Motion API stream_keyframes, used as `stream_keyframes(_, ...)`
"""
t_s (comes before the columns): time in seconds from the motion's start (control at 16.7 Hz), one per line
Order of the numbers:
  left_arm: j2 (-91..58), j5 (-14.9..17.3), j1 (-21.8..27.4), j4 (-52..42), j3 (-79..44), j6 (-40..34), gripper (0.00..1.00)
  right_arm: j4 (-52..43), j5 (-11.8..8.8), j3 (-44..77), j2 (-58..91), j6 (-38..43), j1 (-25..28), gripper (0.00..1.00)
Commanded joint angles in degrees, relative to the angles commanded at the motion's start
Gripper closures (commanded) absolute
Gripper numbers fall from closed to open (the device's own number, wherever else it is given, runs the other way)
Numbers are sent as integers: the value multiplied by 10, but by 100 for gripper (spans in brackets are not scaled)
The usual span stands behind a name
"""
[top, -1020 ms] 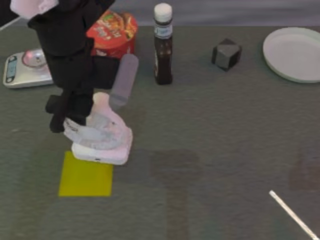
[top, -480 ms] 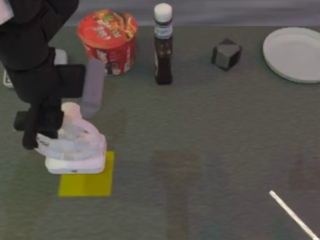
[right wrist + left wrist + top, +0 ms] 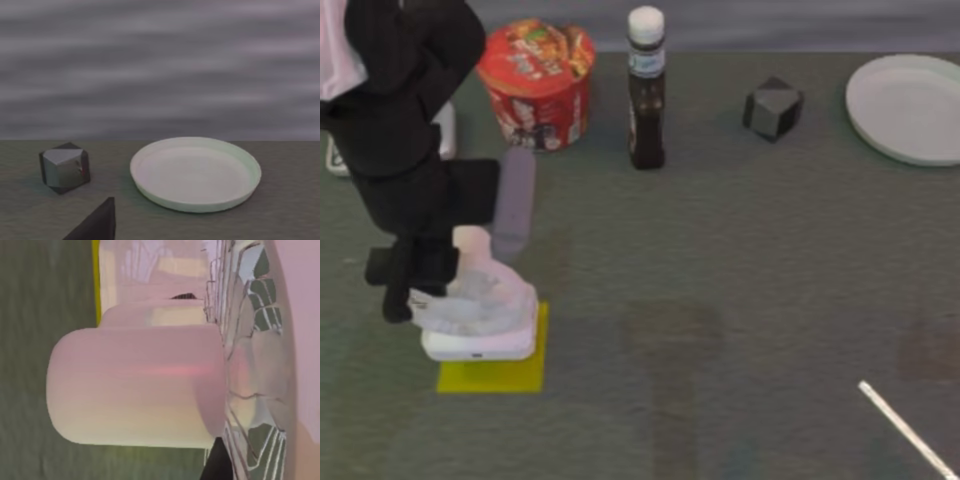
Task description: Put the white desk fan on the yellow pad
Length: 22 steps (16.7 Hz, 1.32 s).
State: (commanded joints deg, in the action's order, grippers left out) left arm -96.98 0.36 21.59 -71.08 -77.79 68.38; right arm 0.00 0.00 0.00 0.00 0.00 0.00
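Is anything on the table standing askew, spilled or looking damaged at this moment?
Nothing is spilled or broken. Only the white desk fan, under the left gripper, sits off-centre: its base covers the far part of the yellow pad and overhangs that edge. The cup, bottle and plate look orderly.

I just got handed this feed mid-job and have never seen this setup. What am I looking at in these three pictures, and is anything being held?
It is a rendered simulation of two AgileX robot arms at a table. The top view looks down at an angle. The black shape at its left is the left arm, whose left gripper is at the white desk fan; the fan's base overlaps the yellow pad. Whether the fingers are clamped on it I cannot tell.

The left wrist view comes from that arm's own camera and is filled by the fan's housing and grille.

The right wrist view belongs to the right arm, parked off to the right; it faces the white plate and a dark cube.

Also on the table: a red noodle cup, a dark sauce bottle and a scale mostly hidden behind the arm.
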Motion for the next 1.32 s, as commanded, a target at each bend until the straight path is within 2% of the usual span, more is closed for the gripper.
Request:
stream_keyframes(0.18,0,0,0,0,0,0,100,0,0,0,0,0,0,0)
stream_keyframes(0.96,0,0,0,0,0,0,2,0,0,0,0,0,0,0)
stream_keyframes(1.32,0,0,0,0,0,0,0,0,0,0,0,0,0,0)
